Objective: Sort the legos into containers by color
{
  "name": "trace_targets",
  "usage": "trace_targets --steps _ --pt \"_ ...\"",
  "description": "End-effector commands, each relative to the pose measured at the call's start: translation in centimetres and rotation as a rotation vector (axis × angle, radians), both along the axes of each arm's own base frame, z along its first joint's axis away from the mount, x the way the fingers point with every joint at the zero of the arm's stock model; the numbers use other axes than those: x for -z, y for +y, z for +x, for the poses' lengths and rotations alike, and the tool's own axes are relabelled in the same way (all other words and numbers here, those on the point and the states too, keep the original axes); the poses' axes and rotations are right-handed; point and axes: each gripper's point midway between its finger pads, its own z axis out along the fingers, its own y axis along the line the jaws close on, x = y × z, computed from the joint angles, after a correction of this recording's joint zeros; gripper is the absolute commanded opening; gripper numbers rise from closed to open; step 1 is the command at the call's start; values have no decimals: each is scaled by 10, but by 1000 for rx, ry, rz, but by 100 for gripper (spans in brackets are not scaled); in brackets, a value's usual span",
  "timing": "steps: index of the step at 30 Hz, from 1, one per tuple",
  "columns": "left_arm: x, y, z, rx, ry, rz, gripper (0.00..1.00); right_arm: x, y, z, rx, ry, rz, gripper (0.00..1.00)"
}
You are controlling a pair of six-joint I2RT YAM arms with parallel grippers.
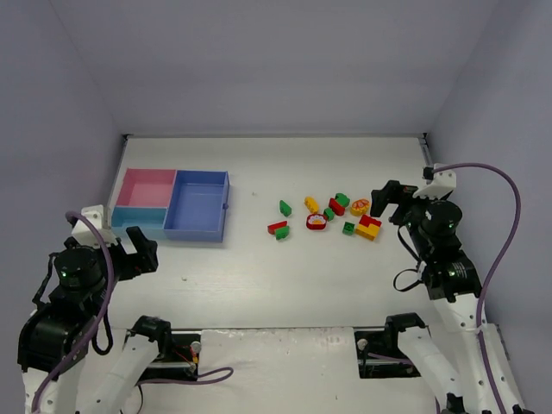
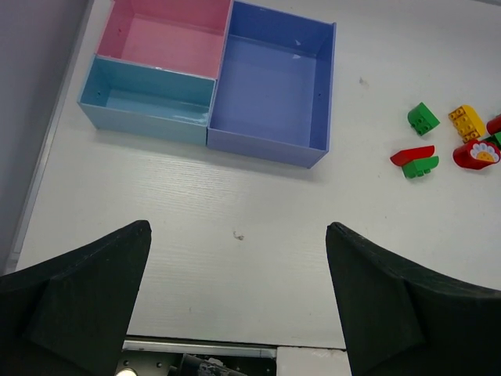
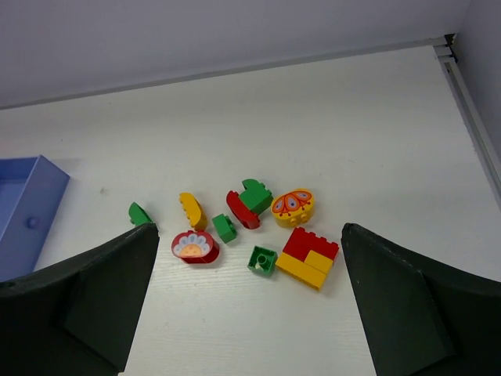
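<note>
Several red, green and yellow legos (image 1: 330, 217) lie scattered on the white table, right of centre. In the right wrist view I see a red-and-yellow block (image 3: 310, 255), a yellow butterfly brick (image 3: 292, 206), a red flower brick (image 3: 194, 247) and a small green brick (image 3: 262, 260). The joined containers stand at the left: blue (image 1: 198, 205), pink (image 1: 145, 187) and light blue (image 1: 138, 217), all empty. My right gripper (image 1: 385, 201) is open and empty beside the legos. My left gripper (image 1: 136, 252) is open and empty, near the containers' front.
Grey walls enclose the table on the far side and both sides. A metal rail (image 3: 470, 94) runs along the right edge. The arm bases and cables (image 1: 285, 354) sit at the near edge.
</note>
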Motion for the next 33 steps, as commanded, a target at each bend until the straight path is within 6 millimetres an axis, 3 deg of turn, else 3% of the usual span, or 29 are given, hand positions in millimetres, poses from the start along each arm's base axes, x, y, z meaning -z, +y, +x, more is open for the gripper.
trace_targets --steps 1,5,9,10,13,14,15,17,18,23,26,28,29,30,32,33 --pt "-8 -11 12 54 17 2 87 -34 -8 12 79 -90 40 100" --pt "-5 -26 25 113 56 -20 87 -21 -6 18 78 -35 44 100" --pt "1 -53 53 179 138 -96 87 -7 -4 24 73 29 39 100" --pt "3 -71 72 211 184 -168 86 -1 -3 27 73 53 38 100" --pt "6 -96 91 249 231 -232 86 6 -3 30 80 79 42 100" --pt "7 -102 99 244 233 -223 86 8 -2 31 77 90 44 100" --pt "14 -124 110 281 261 -209 86 9 0 32 74 96 49 100" --pt "13 -144 124 291 242 -164 86 12 2 35 65 110 49 100" --pt "21 -168 135 327 251 -140 86 12 4 36 54 114 54 100" --pt "51 -234 181 426 303 -135 86 17 12 40 20 142 67 100" --pt "67 -258 196 470 340 -103 86 21 16 40 1 160 76 100" --pt "85 -272 211 472 377 -80 86 23 20 40 -17 168 85 100" --pt "105 -277 218 468 419 -62 86 25 22 40 -20 175 93 100" --pt "104 -283 225 471 413 -66 86 27 23 40 -25 181 97 100" --pt "128 -293 234 477 453 -54 86 29 25 40 -35 191 111 100" --pt "129 -299 239 487 449 -55 86 32 26 40 -36 198 115 100"
